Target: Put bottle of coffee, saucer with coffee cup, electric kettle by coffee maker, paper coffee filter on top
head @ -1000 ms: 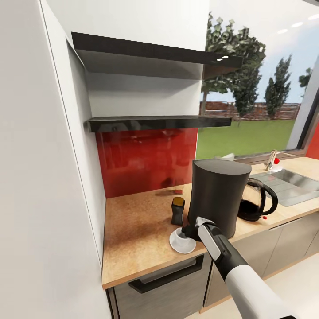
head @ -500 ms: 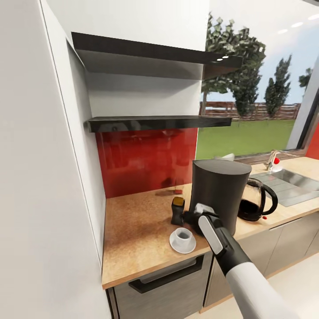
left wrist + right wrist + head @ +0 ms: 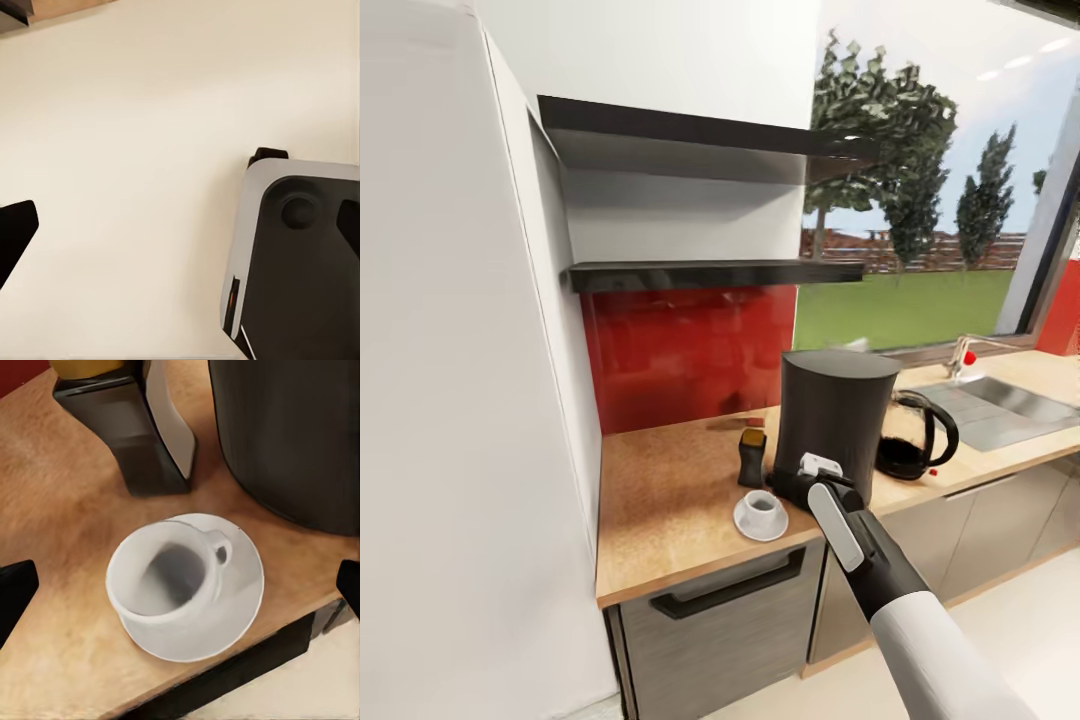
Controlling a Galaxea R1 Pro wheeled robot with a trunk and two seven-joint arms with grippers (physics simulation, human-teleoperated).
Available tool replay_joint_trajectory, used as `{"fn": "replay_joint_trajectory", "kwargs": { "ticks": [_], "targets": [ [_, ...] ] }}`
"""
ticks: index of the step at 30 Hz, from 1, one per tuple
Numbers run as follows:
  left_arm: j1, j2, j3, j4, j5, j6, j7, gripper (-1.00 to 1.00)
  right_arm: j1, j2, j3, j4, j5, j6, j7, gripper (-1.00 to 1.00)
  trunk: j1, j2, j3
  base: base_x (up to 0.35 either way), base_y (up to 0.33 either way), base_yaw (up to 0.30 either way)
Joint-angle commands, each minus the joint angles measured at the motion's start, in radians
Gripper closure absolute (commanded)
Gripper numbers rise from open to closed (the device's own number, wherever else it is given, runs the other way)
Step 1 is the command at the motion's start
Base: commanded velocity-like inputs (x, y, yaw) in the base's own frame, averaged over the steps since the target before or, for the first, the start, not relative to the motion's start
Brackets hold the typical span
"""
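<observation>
R hand (image 3: 792,487) backed off cup, fingers wide & empty | coffee cup (image 3: 762,505) now on saucer (image 3: 761,523) nr tabletop (image 3: 660,500) front edge, beside coffee maker (image 3: 830,420) | cup step looks done | L hand: can't tell

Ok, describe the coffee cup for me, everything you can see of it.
The coffee cup is small, white and glossy like glazed ceramic, with a shadowed, empty-looking inside and a small loop handle on one side. It stands upright on the saucer, roughly centred, near the front edge of the kitchen countertop. The bottle of coffee stands just behind it and the coffee maker beside it; neither touches it. The right gripper is close by, apart from it.
</observation>
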Motion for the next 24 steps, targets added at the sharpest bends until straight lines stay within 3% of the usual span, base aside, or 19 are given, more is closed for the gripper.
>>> {"fn": "replay_joint_trajectory", "kwargs": {
  "ticks": [1, 9, 18, 24],
  "targets": [
    [0.000, 0.000, 0.009, 0.001, -0.010, -0.004, -0.001, -1.00, 0.000, 0.000, 0.002, 0.000, -0.011, 0.001, -0.010, -1.00, 0.000, -0.001, 0.000, -0.315, -0.124, -0.004],
    [0.000, 0.000, 0.012, -0.002, -0.011, -0.004, 0.000, -1.00, 0.000, -0.002, 0.002, 0.015, -0.009, 0.001, -0.010, -1.00, 0.000, -0.001, 0.003, -0.295, -0.158, -0.165],
    [0.000, 0.000, 0.014, -0.006, -0.011, -0.004, 0.000, -1.00, 0.000, -0.015, 0.000, 0.166, -0.006, 0.001, -0.009, -1.00, 0.000, -0.001, 0.009, -0.044, -0.016, -0.234],
    [0.000, -0.001, 0.015, -0.008, -0.011, -0.004, 0.000, -1.00, 0.000, -0.071, 0.001, 0.313, -0.002, 0.001, -0.007, -1.00, 0.000, -0.001, 0.012, 0.000, 0.000, -0.235]
  ]
}}
